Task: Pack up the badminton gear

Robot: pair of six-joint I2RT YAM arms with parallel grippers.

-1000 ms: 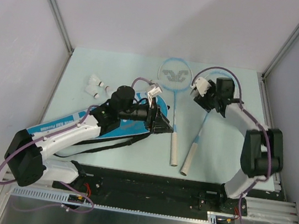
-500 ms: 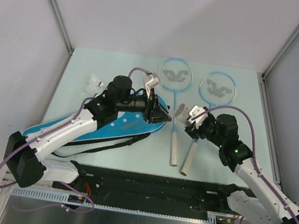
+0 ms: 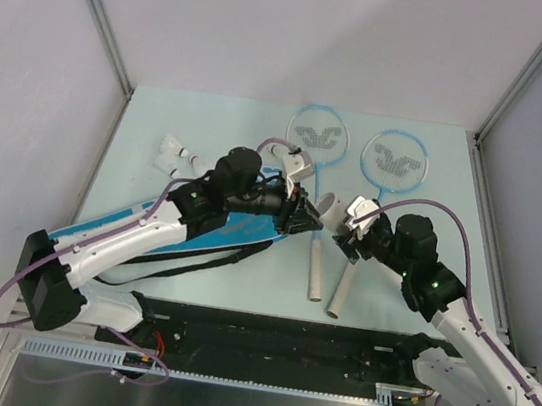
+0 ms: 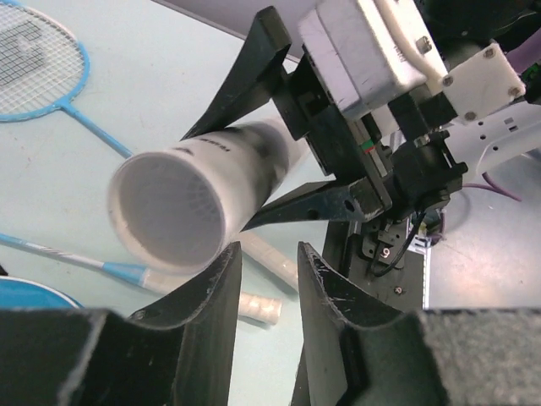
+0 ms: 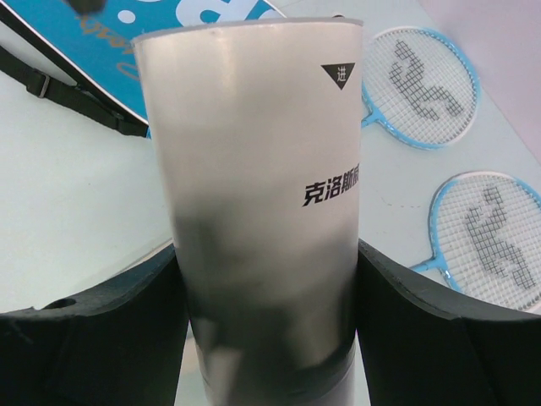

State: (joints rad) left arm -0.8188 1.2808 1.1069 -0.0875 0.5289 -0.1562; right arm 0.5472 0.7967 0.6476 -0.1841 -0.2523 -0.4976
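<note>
My right gripper (image 3: pixel 350 230) is shut on the long white tube (image 3: pixel 329 209) and holds it above the table, its open end pointing left. In the right wrist view the tube (image 5: pixel 262 194) fills the gap between both jaws. My left gripper (image 3: pixel 302 215) is open and empty, right at the tube's open mouth (image 4: pixel 173 210); its fingertips (image 4: pixel 230 254) sit just under the rim. Two light-blue rackets (image 3: pixel 316 135) (image 3: pixel 393 160) lie side by side, handles (image 3: pixel 314 275) toward me. The blue bag (image 3: pixel 209 229) lies under my left arm. White shuttlecocks (image 3: pixel 172 154) sit at the left.
The bag's black strap (image 3: pixel 182 263) trails toward the table's near edge. The black base rail (image 3: pixel 272 340) runs along the front. Grey walls and metal posts (image 3: pixel 96 12) close in the sides and back.
My right arm swung from over the far racket heads back to the table's middle with the tube. My left gripper barely moved; the tube's open end came to it.
</note>
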